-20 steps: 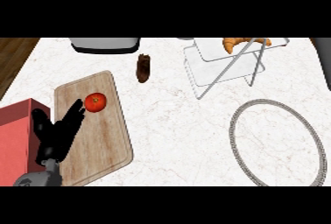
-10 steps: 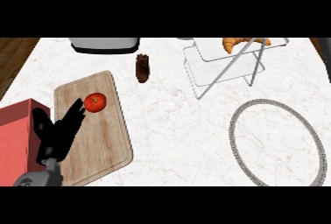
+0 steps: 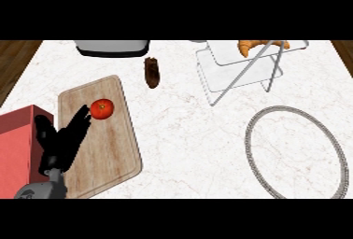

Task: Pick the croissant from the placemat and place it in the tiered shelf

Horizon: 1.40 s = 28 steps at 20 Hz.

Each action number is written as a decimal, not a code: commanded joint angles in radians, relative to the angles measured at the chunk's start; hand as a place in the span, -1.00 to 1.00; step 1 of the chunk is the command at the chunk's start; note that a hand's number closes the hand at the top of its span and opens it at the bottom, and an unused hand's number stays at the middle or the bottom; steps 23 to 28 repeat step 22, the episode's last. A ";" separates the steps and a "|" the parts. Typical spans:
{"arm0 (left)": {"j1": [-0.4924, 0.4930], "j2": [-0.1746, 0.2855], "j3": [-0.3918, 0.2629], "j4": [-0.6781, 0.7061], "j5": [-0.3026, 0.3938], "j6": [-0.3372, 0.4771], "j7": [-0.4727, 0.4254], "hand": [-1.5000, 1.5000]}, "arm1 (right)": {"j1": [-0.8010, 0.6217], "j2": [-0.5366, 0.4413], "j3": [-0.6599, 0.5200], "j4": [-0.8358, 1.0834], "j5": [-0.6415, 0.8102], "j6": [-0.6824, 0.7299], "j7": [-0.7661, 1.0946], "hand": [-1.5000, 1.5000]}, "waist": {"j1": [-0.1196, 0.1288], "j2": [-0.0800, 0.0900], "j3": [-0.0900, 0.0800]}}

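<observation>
We compare this moment with the views of the preceding second and find no change except that the right arm has withdrawn out of view: every item on the worktop [image 3: 186,140] keeps its position. The round placemat [image 3: 249,140] lies at the right and the croissant is not on it. The wire tiered shelf [image 3: 234,77] stands beyond it at the far edge. The wooden cutting board [image 3: 103,154] lies at the left. The left robot hand [image 3: 62,140] rests over the board, holding nothing, its fingers straight and their tips just beside the tomato [image 3: 102,108]. The right robot hand is out of view. The croissant [image 3: 258,45] sits on the upper tier of the shelf, well apart from the hand. We judge from this that the placing step is complete and no further move is pending.
</observation>
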 commanded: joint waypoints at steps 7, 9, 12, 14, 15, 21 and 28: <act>0.005 0.018 0.004 0.023 0.013 -0.038 0.034 0.00 | -0.001 -0.190 -0.087 0.056 -0.013 -0.169 0.004 -1.00 | 0.013 0.013 -0.005; 0.009 -0.026 -0.014 0.051 -0.030 0.014 -0.014 0.00 | 0.028 -0.222 -0.119 0.065 -0.034 -0.193 -0.009 -1.00 | 0.005 0.013 -0.005; 0.038 -0.018 -0.011 0.001 -0.002 -0.011 0.018 0.00 | 0.035 -0.314 -0.158 0.078 -0.067 -0.157 0.040 -1.00 | 0.000 0.005 -0.004; 0.049 -0.040 -0.030 -0.013 -0.024 0.013 0.011 0.00 | 0.080 -0.367 -0.184 0.109 -0.093 -0.093 0.009 -1.00 | 0.005 0.009 -0.003; 0.022 -0.028 -0.016 0.009 -0.018 0.007 0.016 0.00 | 0.086 -0.379 -0.199 0.119 -0.110 -0.081 0.006 -1.00 | 0.002 0.009 -0.004; -0.029 -0.008 0.016 0.048 -0.006 -0.005 0.012 0.00 | 0.135 -0.491 -0.215 0.177 -0.132 0.071 -0.051 -1.00 | 0.010 0.017 -0.003; -0.018 -0.028 -0.004 0.056 -0.016 -0.007 -0.010 0.00 | 0.099 -0.540 -0.219 0.178 -0.136 0.106 -0.024 -1.00 | 0.013 0.019 -0.004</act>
